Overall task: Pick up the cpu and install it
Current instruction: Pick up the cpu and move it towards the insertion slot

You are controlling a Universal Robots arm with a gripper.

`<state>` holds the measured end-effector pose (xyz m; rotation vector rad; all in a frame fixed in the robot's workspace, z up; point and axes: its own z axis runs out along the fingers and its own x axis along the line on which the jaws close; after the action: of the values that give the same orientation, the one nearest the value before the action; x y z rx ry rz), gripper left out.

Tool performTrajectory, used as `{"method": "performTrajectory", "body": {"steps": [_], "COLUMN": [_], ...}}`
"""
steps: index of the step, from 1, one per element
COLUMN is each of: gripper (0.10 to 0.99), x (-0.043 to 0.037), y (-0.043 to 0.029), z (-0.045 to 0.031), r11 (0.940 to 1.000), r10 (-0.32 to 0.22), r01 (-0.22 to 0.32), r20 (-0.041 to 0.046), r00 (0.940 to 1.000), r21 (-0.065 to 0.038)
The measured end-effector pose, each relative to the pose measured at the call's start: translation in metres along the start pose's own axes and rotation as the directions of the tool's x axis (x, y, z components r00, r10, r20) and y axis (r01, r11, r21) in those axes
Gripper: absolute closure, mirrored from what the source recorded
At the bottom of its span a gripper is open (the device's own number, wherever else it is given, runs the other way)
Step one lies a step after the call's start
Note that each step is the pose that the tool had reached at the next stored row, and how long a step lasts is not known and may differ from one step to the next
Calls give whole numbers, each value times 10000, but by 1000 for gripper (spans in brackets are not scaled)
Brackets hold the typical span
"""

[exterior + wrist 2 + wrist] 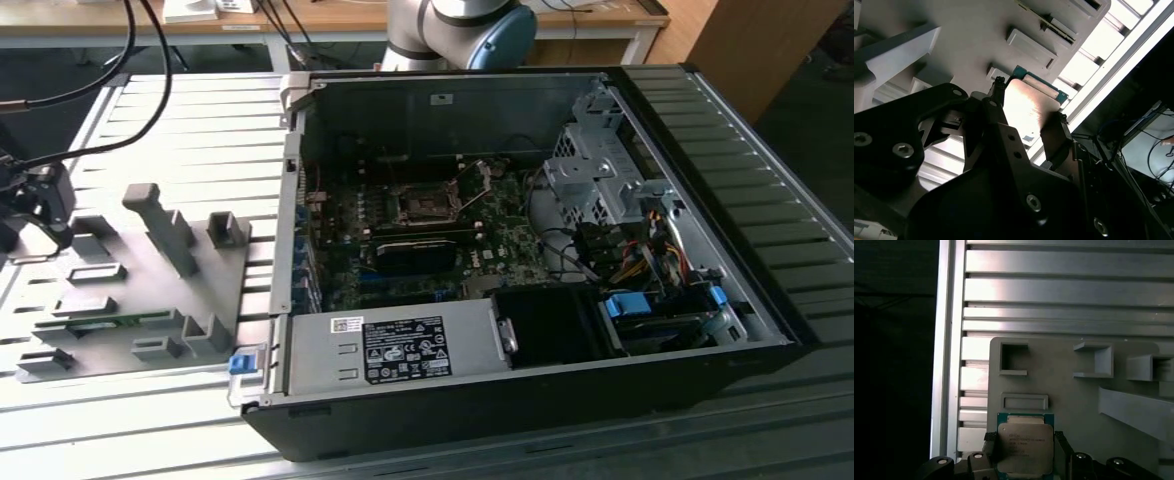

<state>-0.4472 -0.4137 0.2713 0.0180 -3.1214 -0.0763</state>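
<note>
Silvery-grey cpu (pixel 1025 447) is clamped between the dark fingers (pixel 992 446) of the end effector (pixel 1025 441), above the grey holder plate (pixel 1074 395) on the bench (pixel 1054 290).

Robotics lab or test workshop. Ribbed aluminium-profile surface (pixel 187 120) carries an opened computer case (pixel 534 415) lying on its side with the motherboard (pixel 414 235) exposed, beside a grey fixture plate (pixel 134 292) of moulded blocks. Robot arm (pixel 461 25) stands behind the case; wooden desks (pixel 340 17) and loose black cables (pixel 131 40) along the far edge.
</note>
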Motion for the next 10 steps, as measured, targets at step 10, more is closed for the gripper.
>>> {"method": "performTrajectory", "body": {"steps": [10], "gripper": [545], "x": [2], "y": [6], "z": [-111], "r11": [10000], "r10": [0], "r01": [0], "r20": [1], "r00": [10000], "r21": [0]}}
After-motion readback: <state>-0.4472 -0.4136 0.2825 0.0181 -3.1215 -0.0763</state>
